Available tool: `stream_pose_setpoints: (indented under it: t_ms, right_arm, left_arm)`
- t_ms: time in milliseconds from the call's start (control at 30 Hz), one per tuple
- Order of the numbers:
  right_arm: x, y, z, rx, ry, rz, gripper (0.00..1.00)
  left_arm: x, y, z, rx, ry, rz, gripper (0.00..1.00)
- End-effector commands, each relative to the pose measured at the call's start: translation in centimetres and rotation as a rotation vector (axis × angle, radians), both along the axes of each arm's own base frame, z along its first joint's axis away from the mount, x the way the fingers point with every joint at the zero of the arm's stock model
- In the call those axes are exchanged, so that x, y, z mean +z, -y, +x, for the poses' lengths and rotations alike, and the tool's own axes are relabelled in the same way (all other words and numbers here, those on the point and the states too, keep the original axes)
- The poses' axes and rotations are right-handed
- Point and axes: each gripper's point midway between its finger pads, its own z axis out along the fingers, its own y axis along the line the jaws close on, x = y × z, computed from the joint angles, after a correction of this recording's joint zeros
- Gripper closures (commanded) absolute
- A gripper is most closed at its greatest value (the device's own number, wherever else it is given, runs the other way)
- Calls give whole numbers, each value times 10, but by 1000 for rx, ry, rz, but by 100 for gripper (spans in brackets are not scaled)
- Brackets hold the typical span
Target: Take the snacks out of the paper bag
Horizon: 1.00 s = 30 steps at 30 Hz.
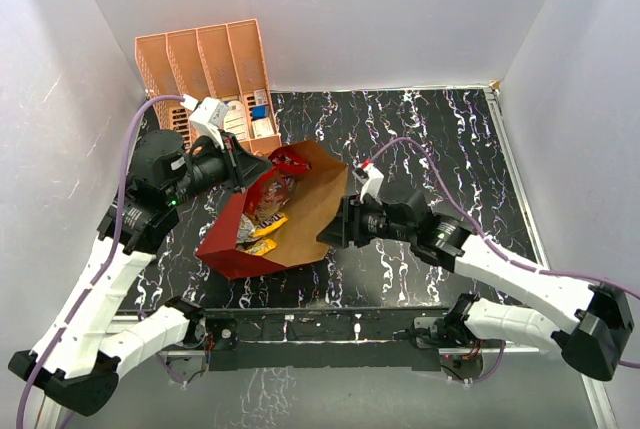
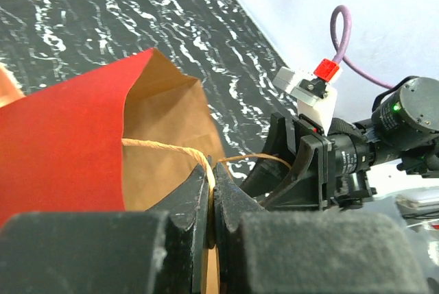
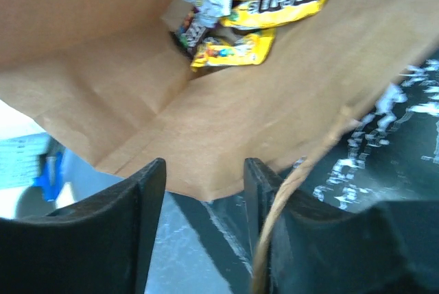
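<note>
Pinching paper bag (image 1: pixel 310 204) handle tight with left gripper (image 2: pixel 212 194), 10 o'clock side. Holding right gripper (image 3: pixel 204 168) jaws parted at 3 o'clock rim. Yellow snacks (image 3: pixel 281 6) inside.

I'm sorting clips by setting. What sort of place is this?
Probably a robot test booth in a lab, not a home: plain white walls box in a black marbled table, two robot arms are bolted to its near edge, and a paper bag lies as a prop.
</note>
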Motion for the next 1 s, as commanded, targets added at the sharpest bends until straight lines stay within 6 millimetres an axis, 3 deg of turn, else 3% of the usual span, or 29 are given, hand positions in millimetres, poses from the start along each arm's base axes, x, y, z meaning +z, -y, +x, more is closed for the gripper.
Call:
stream_pose_setpoints:
  t_ms: [0,100,267,400,533,800,967]
  right_arm:
    - [12,31,13,-102,123,-108,40]
    - [20,56,24,-194,180,-207,21]
    - [31,107,46,-404,276,-369,10]
    - [70,121,60,-481,424,-350,2]
    - [97,114,74,-519,505,-286,2]
    - [71,59,69,-409,282,-156,2]
    - [67,61,78,-507,212,-145,2]
  left_arm:
    - [31,21,-14,-101,5,-176,100]
    - [21,22,-12,-88,-46,-177,100]
    - [15,23,-10,-76,-90,-176,100]
    - [16,18,-4,-28,-97,-169,100]
    - [13,15,3,18,-138,-150,100]
    - [21,-8,20,202,-115,-169,100]
    - [13,-10,29,238,-124,-152,100]
